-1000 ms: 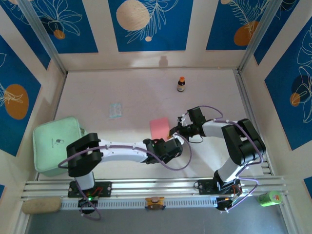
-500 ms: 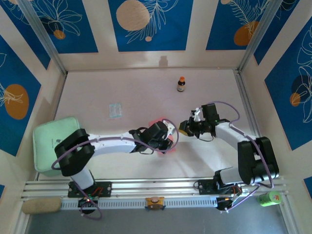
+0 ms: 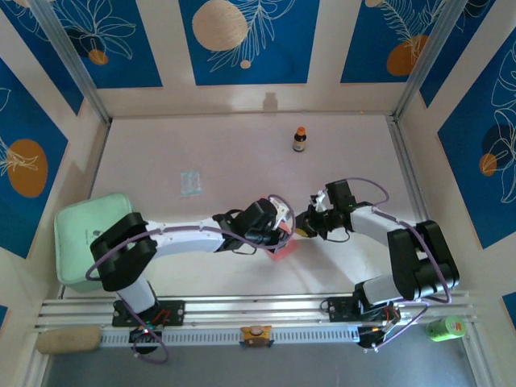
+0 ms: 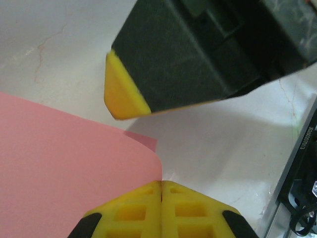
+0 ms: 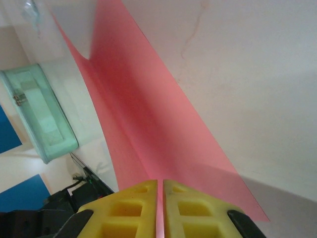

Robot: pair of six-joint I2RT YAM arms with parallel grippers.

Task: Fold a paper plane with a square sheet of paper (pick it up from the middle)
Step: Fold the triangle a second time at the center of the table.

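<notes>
The thin salmon-pink square sheet of paper [image 3: 284, 251] sits near the middle of the pale bench [image 3: 226, 153], between the two arms and in front of their bases, with one corner showing below the left wrist in the top view. The left arm's fingers [image 4: 143, 198] are pressed fully together on an edge of the sheet, which curves up from them and casts a soft shadow on the bench beneath. The right arm's fingers [image 5: 141, 198] are still closing on the sheet, whose surface runs away from them as a long bowed strip. In the left wrist view one yellow tip of the right arm's fingers hangs just above the sheet's edge. Well apart from the sheet lie a small pale bluish translucent packet [image 3: 190, 182], a small brown bottle with an orange cap [image 3: 300, 139] toward the back wall, and a mint-green lidded case [image 3: 87, 242] at the left.
</notes>
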